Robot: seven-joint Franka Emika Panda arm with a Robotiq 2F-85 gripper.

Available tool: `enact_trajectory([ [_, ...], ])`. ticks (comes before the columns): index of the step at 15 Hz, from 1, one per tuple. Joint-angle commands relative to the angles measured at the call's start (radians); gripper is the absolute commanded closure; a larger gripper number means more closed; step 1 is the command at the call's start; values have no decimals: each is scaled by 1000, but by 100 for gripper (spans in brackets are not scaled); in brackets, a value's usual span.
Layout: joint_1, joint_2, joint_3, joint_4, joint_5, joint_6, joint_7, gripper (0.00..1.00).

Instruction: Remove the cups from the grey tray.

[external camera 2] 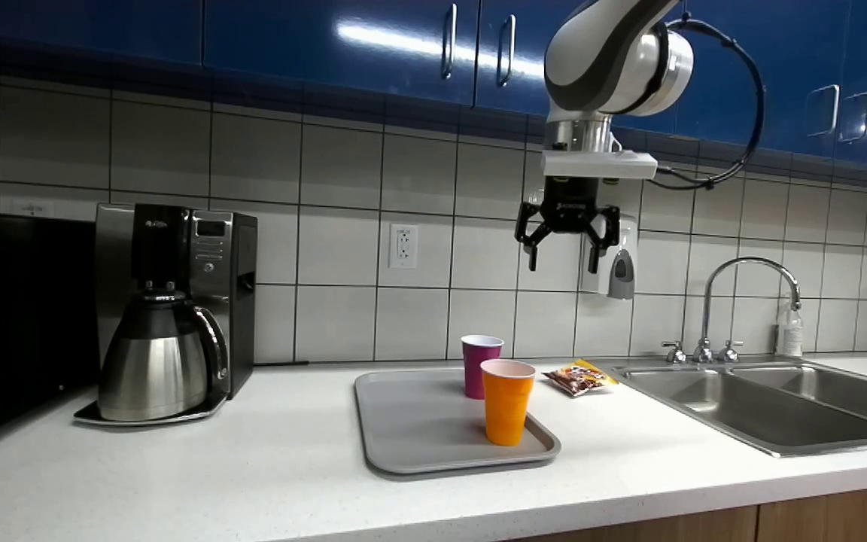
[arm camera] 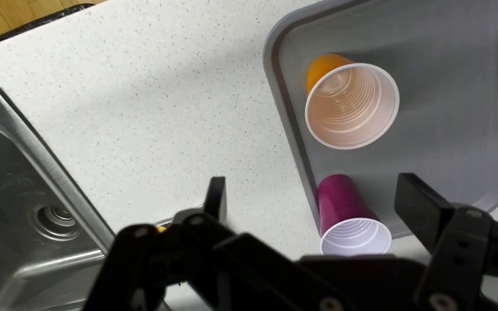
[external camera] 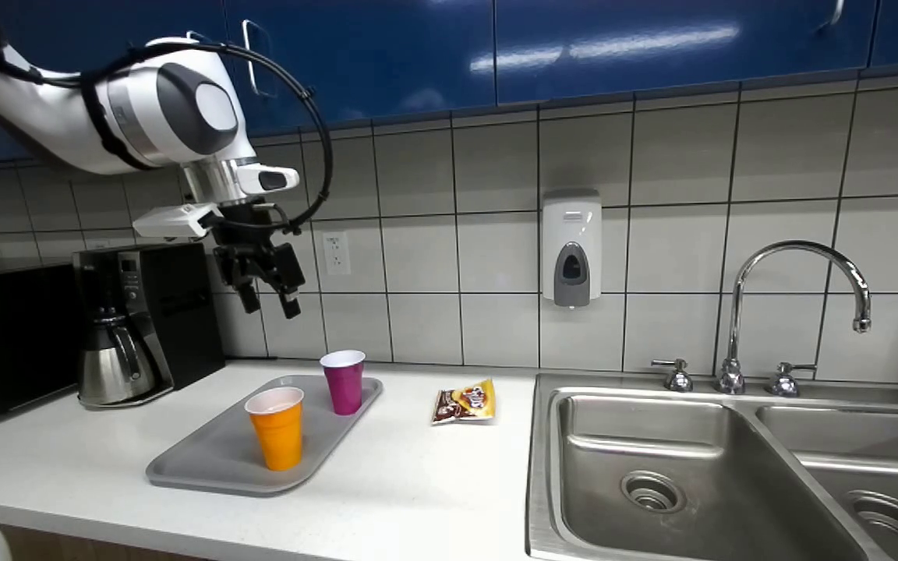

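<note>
The orange cup [external camera: 280, 438] stands upright on the grey tray [external camera: 203, 461], near its front right in an exterior view [external camera 2: 507, 410]. The smaller magenta-purple cup [external camera: 345, 387] stands upright behind it, near the tray's right edge; it also shows in an exterior view [external camera 2: 473, 376]. My gripper [external camera: 271, 304] is open and empty, high above the counter and well above both cups; it also shows in an exterior view [external camera 2: 563, 260]. In the wrist view the purple cup [arm camera: 340, 199] appears between the open fingers [arm camera: 314, 190], far below them. The orange cup [arm camera: 352, 108] lies beyond the fingertips.
A yellow-and-brown snack packet [external camera: 464, 403] lies right of the tray, before the steel sink [external camera: 546, 467] with its tall faucet [external camera: 737, 312]. A coffee maker with its steel pot [external camera 2: 155, 376] stands left. A soap dispenser [external camera: 571, 249] and blue cabinets [external camera: 387, 54] are on the wall.
</note>
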Motion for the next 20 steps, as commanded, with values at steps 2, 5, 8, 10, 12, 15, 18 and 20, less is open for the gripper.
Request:
enact_trajectory([
  [2,-4,58,-13,-6,-41,76,1,0],
  [5,2,99,-19,1,-48,103,3,0],
  [8,6,140,-18,3,-61,136,8,0],
  [10,12,169,-18,8,-71,152,11,0],
  [12,17,193,-20,10,-83,167,12,0],
  [15,29,225,-22,11,-98,179,12,0],
  [18,42,255,-24,12,-110,187,15,0],
  [20,49,274,-26,11,-121,198,22,0],
])
